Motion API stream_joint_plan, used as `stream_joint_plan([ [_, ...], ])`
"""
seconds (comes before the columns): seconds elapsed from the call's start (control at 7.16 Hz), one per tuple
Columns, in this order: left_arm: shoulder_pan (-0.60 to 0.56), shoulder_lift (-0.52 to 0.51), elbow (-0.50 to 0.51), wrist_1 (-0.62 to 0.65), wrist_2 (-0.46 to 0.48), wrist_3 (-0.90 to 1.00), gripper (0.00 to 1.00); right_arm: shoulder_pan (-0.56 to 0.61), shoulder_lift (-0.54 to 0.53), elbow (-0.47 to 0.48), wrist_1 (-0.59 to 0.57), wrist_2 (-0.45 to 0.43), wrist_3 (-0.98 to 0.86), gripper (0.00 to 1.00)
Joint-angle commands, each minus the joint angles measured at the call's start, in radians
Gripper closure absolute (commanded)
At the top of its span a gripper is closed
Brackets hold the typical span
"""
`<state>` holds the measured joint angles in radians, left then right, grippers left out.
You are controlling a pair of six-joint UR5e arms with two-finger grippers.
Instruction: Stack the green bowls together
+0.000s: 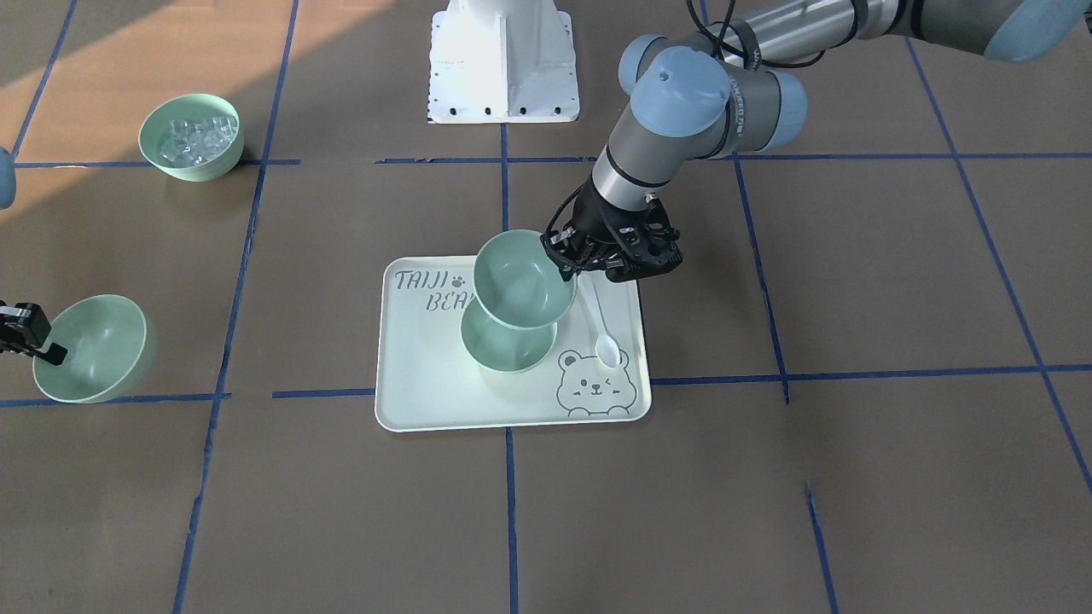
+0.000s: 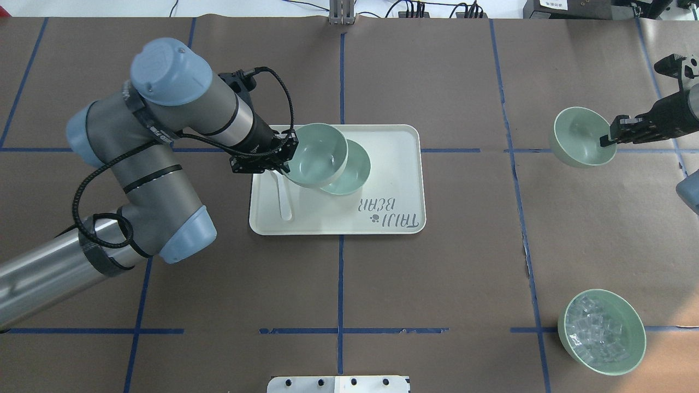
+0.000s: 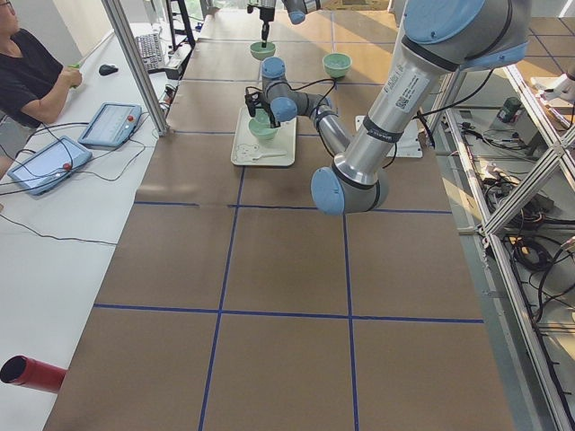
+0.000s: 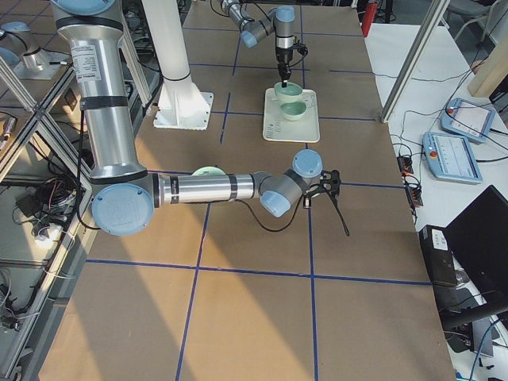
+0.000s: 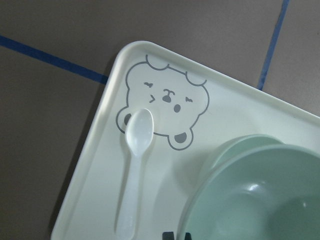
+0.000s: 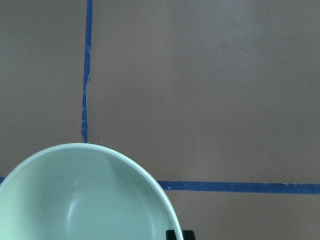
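Observation:
My left gripper (image 1: 570, 261) (image 2: 283, 159) is shut on the rim of a green bowl (image 1: 522, 277) (image 2: 317, 154) and holds it tilted above the bear-print tray (image 1: 426, 401) (image 2: 393, 142). The bowl partly overlaps a second green bowl (image 1: 508, 345) (image 2: 356, 170) that sits on the tray. In the left wrist view the held bowl (image 5: 260, 200) covers most of the lower one (image 5: 240, 145). My right gripper (image 1: 41, 345) (image 2: 609, 139) is shut on the rim of a third green bowl (image 1: 94, 345) (image 2: 581, 136) (image 6: 80, 195), tilted, far off to my right.
A white plastic spoon (image 1: 601, 328) (image 2: 284, 199) (image 5: 135, 165) lies on the tray beside the bowls. A like green bowl with clear ice-like cubes (image 1: 192, 136) (image 2: 600, 332) stands near my right side. The robot base (image 1: 503, 60) is at the table's near edge.

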<state>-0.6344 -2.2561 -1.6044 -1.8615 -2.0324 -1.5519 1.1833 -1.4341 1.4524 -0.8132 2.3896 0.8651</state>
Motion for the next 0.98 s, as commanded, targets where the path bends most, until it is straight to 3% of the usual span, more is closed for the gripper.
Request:
stream_joint_plan([
  [0.0, 0.010, -0.016, 0.047, -0.051, 0.011, -0.008, 1.00, 0.004, 0.001, 0.006, -0.001, 0.002, 0.000, 1.00],
  [0.84, 0.001, -0.020, 0.122, -0.156, 0.070, -0.017, 1.00, 0.009, 0.001, 0.006, 0.000, 0.013, 0.000, 1.00],
])
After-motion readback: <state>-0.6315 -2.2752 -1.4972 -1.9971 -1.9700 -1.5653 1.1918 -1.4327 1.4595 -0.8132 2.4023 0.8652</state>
